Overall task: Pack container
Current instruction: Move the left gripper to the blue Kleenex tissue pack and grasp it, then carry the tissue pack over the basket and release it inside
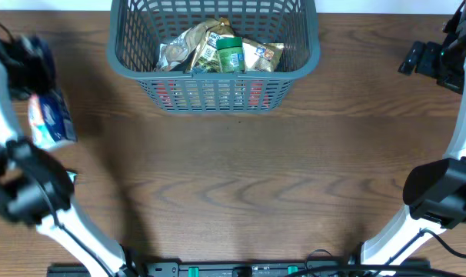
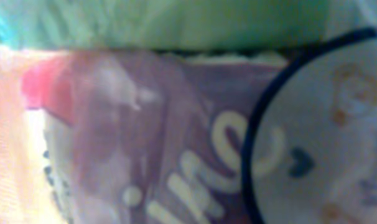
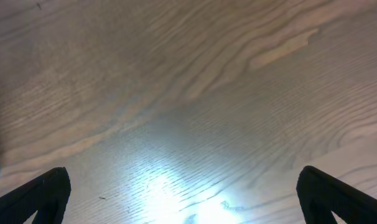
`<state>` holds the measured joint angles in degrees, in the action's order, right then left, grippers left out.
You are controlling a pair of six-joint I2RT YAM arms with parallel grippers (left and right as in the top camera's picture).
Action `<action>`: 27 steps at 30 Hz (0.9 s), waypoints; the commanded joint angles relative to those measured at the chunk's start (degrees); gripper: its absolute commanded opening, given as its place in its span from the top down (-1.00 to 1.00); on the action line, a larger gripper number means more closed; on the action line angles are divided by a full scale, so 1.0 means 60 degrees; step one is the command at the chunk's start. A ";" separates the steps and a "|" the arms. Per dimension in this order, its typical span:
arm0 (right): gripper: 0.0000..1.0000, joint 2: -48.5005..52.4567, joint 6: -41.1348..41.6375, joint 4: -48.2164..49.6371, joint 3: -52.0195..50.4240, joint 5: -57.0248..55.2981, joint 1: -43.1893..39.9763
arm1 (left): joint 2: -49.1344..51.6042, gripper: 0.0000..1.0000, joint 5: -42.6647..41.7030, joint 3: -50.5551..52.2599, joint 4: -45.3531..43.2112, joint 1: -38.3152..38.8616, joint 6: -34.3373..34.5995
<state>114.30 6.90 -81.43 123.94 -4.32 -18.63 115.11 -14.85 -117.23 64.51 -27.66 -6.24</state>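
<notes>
The dark grey lattice-sided container (image 1: pixel 133 65) stands at the back middle of the table and holds several snack packets (image 1: pixel 218 48) and a green-lidded jar. My left gripper (image 1: pixel 34 63) is at the far left, shut on a blue and white packet (image 1: pixel 52 119) that hangs below it above the table. The left wrist view is filled by this packet (image 2: pixel 176 143), blurred and very close, with purple print and a white round patch; the fingers are hidden. My right gripper (image 1: pixel 425 58) is open and empty at the far right, and in its wrist view (image 3: pixel 182 211) it is above bare wood.
The wooden table (image 1: pixel 241 177) spreads in front of the container. The two arm bases (image 1: pixel 33 192) (image 1: pixel 441 188) stand at the front edge, left and right of the middle. A dark bar runs along the front edge (image 1: pixel 233 269).
</notes>
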 commanded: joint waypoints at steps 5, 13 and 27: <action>-0.99 -0.0029 -0.0164 0.0029 -0.0055 0.0142 -0.0069 | -0.3847 0.89 -0.0415 -0.0324 -0.0692 0.2204 -0.2379; -0.98 -0.0029 -0.0168 0.0033 -0.0055 0.0331 -0.0069 | -0.4510 0.88 -0.0124 -0.0324 -0.2922 0.6339 -0.8706; -0.98 -0.0029 -0.0171 -0.0182 -0.0055 0.0546 -0.0069 | -0.0408 0.88 -0.0091 -0.0324 -0.5854 0.7227 -0.8739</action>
<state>114.30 6.72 -82.15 123.94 -1.67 -18.63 109.43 -15.90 -118.87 30.06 15.90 -57.30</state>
